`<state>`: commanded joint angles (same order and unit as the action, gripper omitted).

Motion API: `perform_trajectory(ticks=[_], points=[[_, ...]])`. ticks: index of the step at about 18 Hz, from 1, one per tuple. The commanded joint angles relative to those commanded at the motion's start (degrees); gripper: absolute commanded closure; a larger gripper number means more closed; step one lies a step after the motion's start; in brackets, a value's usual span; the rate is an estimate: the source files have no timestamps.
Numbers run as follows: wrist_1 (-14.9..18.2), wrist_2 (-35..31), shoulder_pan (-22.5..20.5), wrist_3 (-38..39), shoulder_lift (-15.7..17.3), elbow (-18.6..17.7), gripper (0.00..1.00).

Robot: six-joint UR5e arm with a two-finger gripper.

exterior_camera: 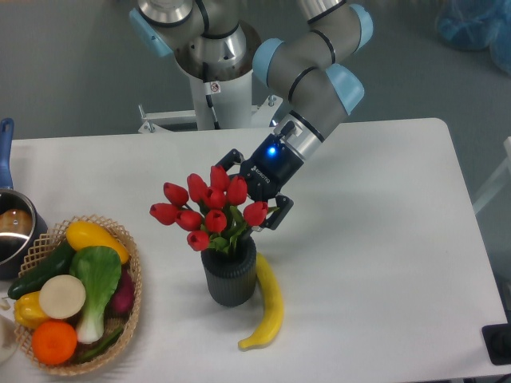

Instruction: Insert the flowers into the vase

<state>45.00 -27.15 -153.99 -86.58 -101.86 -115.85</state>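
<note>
Flowers (206, 209) sit stems-down in the vase (230, 275), heads leaning left. Vase stands upright on the bench (383, 239), touching or just beside a banana (267, 307). Tool (257, 199) is right behind the blooms — fingers look spread, probably not clamping the stems, but the blooms hide the contact.

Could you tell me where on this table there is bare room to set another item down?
The widest bare stretch lies right of the banana and gripper, out to the table's right edge. A smaller patch sits between the basket and vase. The left edge is crowded by basket and pot.
</note>
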Motion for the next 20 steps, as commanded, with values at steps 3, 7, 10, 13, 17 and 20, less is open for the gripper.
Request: perform_trajectory(ticks=[3,7,10,13,17,20], points=[[0.00,-1.14,0.18,3.08,-0.79,2.37,0.00],[0.00,-3.43,0.09,3.17,-1.76,4.22,0.00],[-0.09,-6.41,-0.79,3.08,-1.50,5.01,0.00],[0.00,-10.97,-2.71,3.08,-0.18,5.98,0.00],[0.00,-16.61,-7.81,2.99,2.19,6.07,0.00],[0.09,-17.05,-13.77,3.26,4.03,6.07,0.00]])
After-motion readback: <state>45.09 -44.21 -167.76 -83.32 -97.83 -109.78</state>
